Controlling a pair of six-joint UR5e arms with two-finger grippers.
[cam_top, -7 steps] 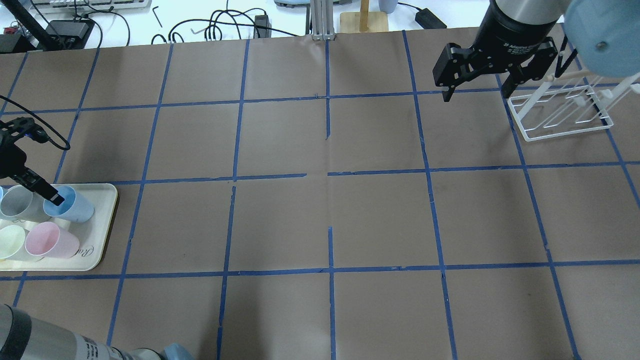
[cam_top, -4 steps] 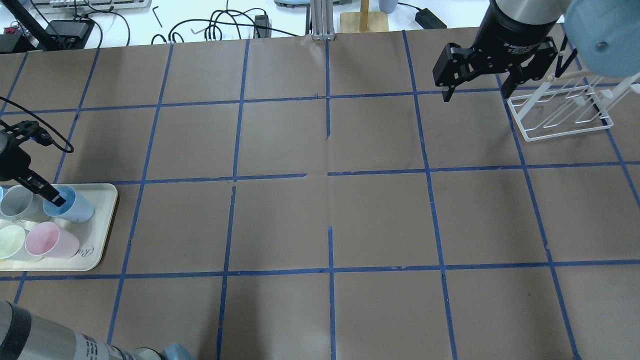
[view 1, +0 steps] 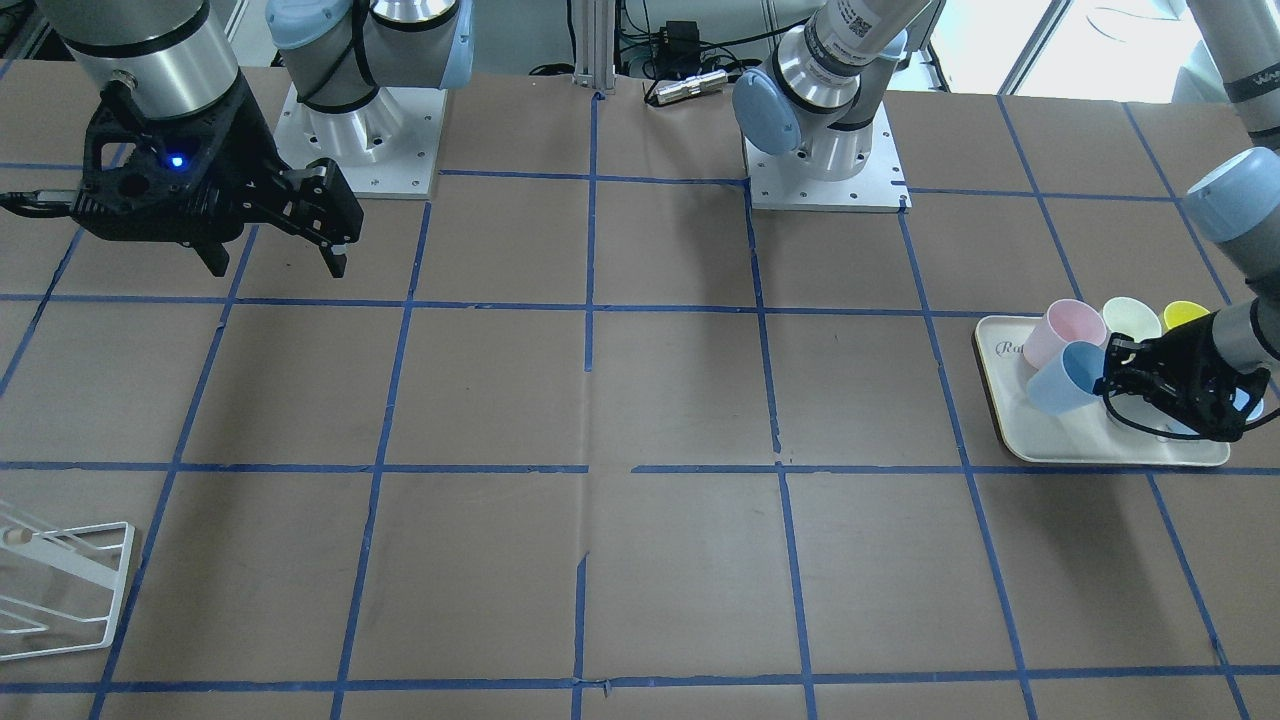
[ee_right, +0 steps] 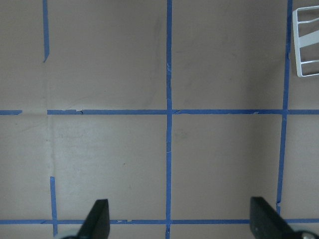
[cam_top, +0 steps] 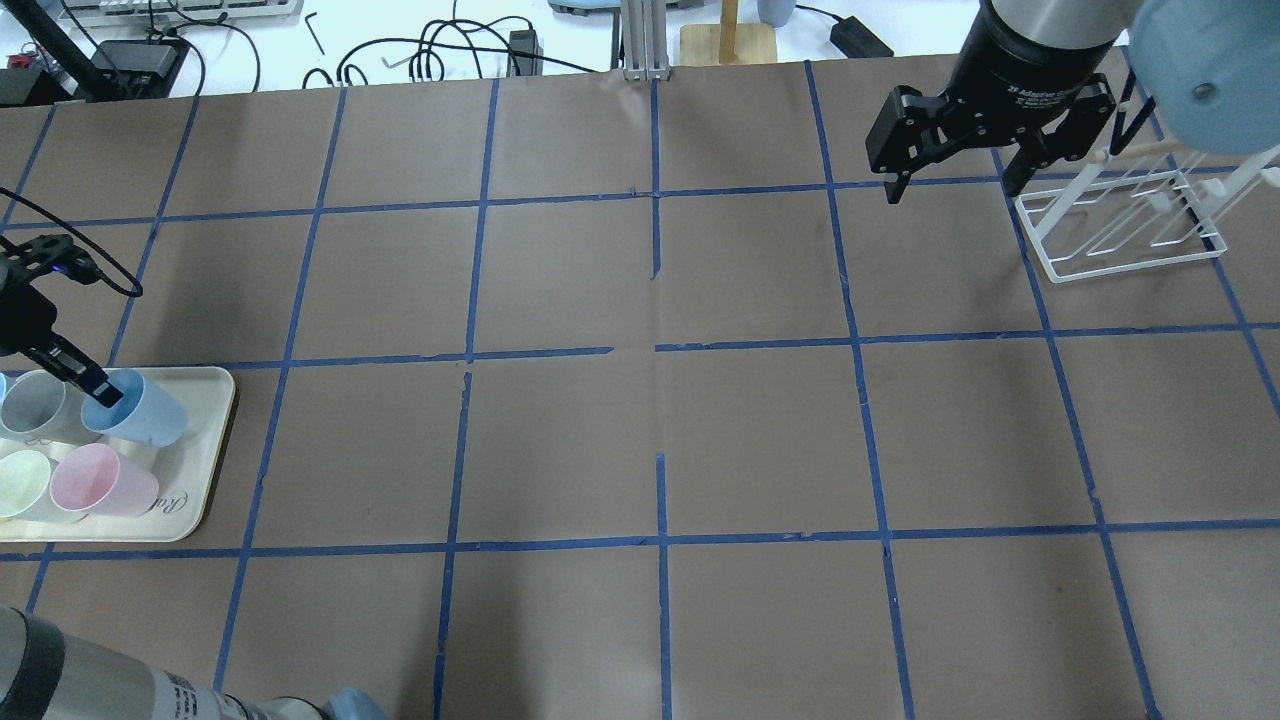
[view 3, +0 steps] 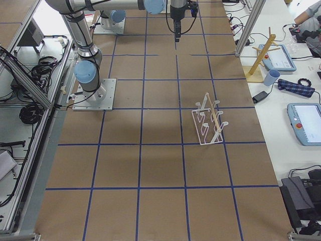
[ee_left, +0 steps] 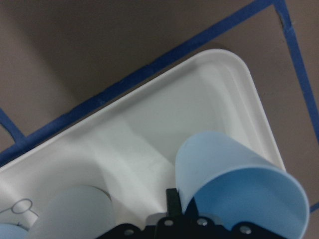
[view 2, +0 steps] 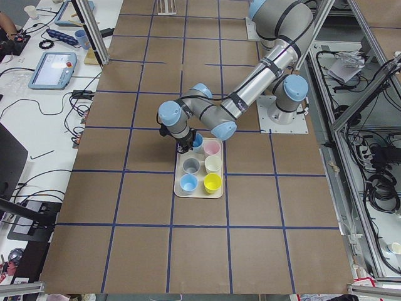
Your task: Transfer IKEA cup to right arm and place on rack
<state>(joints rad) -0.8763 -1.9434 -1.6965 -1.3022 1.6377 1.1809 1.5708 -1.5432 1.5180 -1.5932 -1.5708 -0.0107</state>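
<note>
Brown paper covers the table (cam_top: 640, 440), ruled into squares by blue tape. At its far left edge sits a cream tray (cam_top: 205, 470) of cups. At the far right corner stands the rack (cam_top: 1120, 235).

The cup (cam_top: 145, 412) is on the tray's far right corner, just beside the grey cup (cam_top: 30, 405) and behind the pink cup (cam_top: 100, 482). It leans over, mouth toward the left gripper (cam_top: 100, 388). That gripper pinches the cup's wall at the rim, with one finger inside the mouth and the other outside, as the left wrist view also suggests. I cannot tell whether the base is clear of the tray.

The right gripper (cam_top: 952, 190) hangs above the table just left of the rack, with its jaws spread wide and nothing between them. Its wrist view shows only bare paper and a corner of the rack.

My reading is that the pick-up is in hand and the hand-over has not begun. The next move calls for a straight lift, so the cup clears its neighbours without knocking them. Then it must travel right toward the table's middle. The right arm has to come left to meet it and close on the cup's body below the rim. A rim pinch is a thin hold on a smooth, tapered cup, so it could swing or slip in transit.
</note>
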